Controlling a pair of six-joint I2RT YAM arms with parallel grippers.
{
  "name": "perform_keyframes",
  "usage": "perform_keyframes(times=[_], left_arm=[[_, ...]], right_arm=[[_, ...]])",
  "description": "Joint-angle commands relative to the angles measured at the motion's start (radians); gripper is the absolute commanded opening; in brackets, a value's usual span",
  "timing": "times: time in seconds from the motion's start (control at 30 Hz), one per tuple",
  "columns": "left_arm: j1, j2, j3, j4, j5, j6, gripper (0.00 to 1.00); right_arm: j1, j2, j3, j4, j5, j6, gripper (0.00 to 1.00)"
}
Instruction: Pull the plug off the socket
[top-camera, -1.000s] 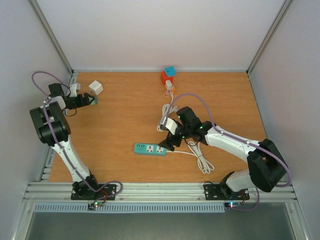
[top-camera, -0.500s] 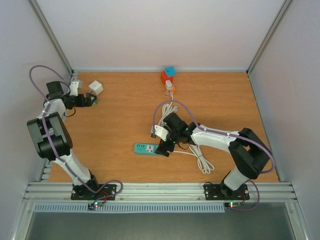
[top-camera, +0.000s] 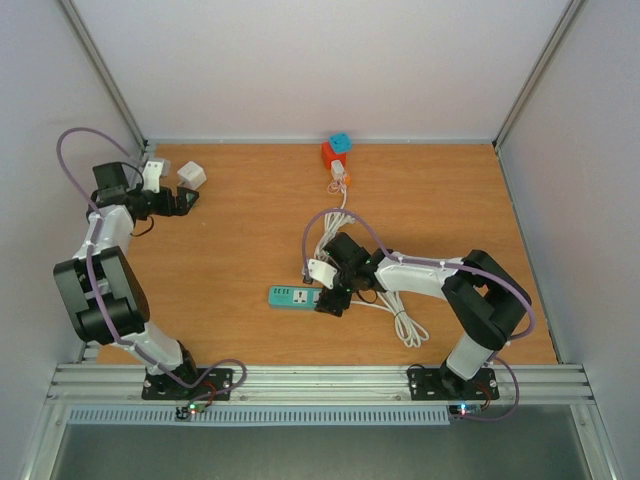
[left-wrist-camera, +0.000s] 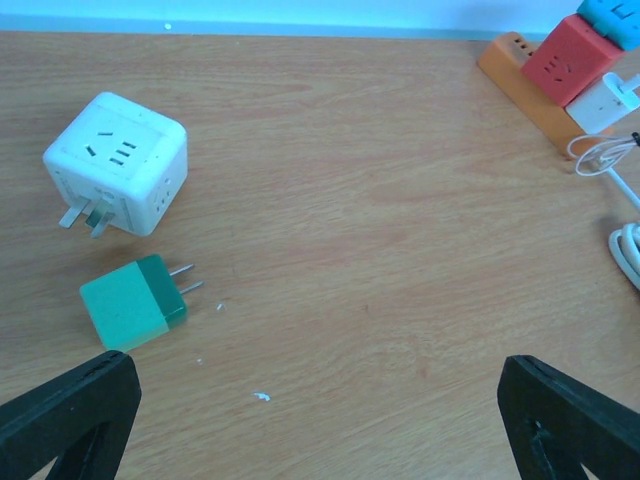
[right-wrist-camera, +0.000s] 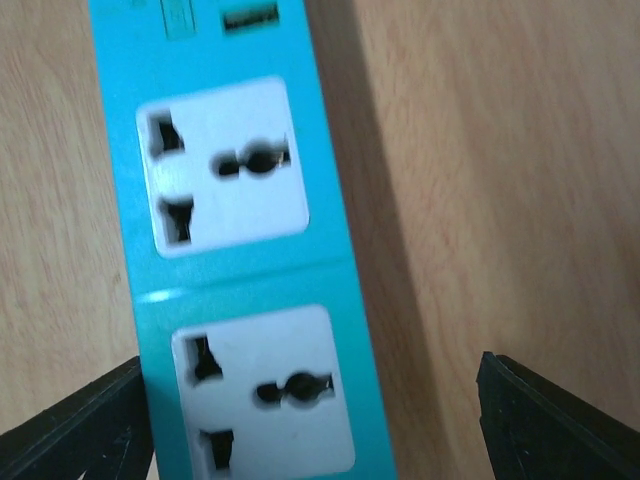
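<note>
A green plug (left-wrist-camera: 130, 298) lies loose on the wooden table with its prongs bare, just in front of a white cube socket (left-wrist-camera: 117, 162). The cube also shows in the top view (top-camera: 191, 175). My left gripper (left-wrist-camera: 320, 425) is open and empty, well above the table to the right of the plug; in the top view it (top-camera: 183, 201) covers the plug. A teal power strip (right-wrist-camera: 240, 230) lies mid-table (top-camera: 292, 296), its sockets empty. My right gripper (right-wrist-camera: 315, 425) is open and straddles the strip's right end (top-camera: 333, 297).
An orange, red and blue socket block (top-camera: 336, 150) stands at the back edge, with a white plug (left-wrist-camera: 610, 98) against it. A white cable (top-camera: 400, 320) runs from the strip and coils to the right. Enclosure walls close in three sides.
My right arm has moved down onto the right end of the teal strip. My left gripper has risen over the green plug.
</note>
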Motion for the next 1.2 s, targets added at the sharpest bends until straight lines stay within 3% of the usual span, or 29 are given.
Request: perform_keyframes(times=[0.0,0.07,0.2,0.3,0.83,1.17], left_arm=[[-0.011,-0.062,-0.018,0.001,0.024,0.015,1.0],[-0.014,-0.082,-0.029,0.003,0.023,0.017,1.0],[-0.021,-0.127,-0.058,0.016,0.016,0.016,1.0],[-0.027,-0.152,-0.079,0.021,0.01,0.019,1.0],[-0.044,-0.227,-0.118,-0.007,0.004,0.059,1.0],[-0.1,-0.271,-0.118,-0.074,-0.027,0.128,1.0]], right_arm=[[-0.006,-0.011,-0.04,-0.009,0.047,-0.038,0.83],[-0.018,-0.025,-0.052,-0.017,0.044,-0.049,0.77],[-0.048,-0.056,-0.078,-0.032,0.015,-0.07,0.54],[-0.08,-0.075,-0.091,-0.043,-0.004,-0.083,0.46],[-0.477,-0.132,-0.143,-0.163,-0.044,-0.387,0.38],[-0.77,-0.064,-0.074,-0.193,-0.094,-0.523,0.38]])
